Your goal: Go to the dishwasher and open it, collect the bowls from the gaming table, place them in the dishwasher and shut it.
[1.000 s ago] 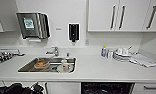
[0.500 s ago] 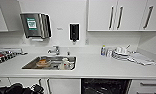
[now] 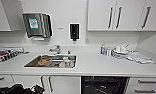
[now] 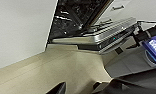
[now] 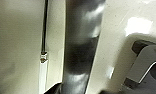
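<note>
Under the counter (image 3: 94, 67), the dishwasher (image 3: 104, 85) (racks dark) gapes, door dropped outward.

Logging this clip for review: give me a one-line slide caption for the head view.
Kitchen counter with a dish-filled sink, and the dishwasher standing open below.

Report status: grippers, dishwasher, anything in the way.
Grippers: state cannot be told. Dishwasher open under the counter, door down, dark racks showing. Nothing seen blocking the door.
</note>
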### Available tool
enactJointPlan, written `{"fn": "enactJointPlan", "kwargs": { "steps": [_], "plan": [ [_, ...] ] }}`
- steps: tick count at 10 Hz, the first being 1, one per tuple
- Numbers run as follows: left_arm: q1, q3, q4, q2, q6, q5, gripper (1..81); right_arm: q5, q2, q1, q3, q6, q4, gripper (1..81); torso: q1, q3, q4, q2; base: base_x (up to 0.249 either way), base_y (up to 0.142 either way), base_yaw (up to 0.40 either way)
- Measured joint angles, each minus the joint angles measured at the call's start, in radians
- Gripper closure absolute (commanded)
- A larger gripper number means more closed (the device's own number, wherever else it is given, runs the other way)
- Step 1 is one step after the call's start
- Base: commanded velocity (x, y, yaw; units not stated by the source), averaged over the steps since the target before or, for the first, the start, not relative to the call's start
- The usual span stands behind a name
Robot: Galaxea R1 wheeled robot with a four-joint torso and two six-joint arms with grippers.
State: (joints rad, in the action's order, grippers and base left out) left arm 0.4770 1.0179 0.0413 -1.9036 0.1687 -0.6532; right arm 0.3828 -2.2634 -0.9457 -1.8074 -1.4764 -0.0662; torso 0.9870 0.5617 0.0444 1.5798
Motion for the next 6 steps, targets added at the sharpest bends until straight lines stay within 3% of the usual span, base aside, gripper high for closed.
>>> {"fn": "enactJointPlan", "kwargs": {
  "steps": [2, 6],
  "plan": [
    [0.005, -0.001, 0.001, 0.009, 0.000, -0.003, 1.0, -0.017, -0.045, -0.010, -0.063, 0.006, 0.000, 1.0, 0.000, 0.000, 0.000, 0.001, -0.078, 0.000, 0.000],
    [0.026, 0.000, 0.000, -0.006, 0.000, -0.003, 1.0, -0.135, -0.109, -0.074, -0.108, -0.011, -0.003, 1.0, 0.000, 0.000, 0.000, 0.001, -0.078, 0.000, 0.000]
  ]
}}
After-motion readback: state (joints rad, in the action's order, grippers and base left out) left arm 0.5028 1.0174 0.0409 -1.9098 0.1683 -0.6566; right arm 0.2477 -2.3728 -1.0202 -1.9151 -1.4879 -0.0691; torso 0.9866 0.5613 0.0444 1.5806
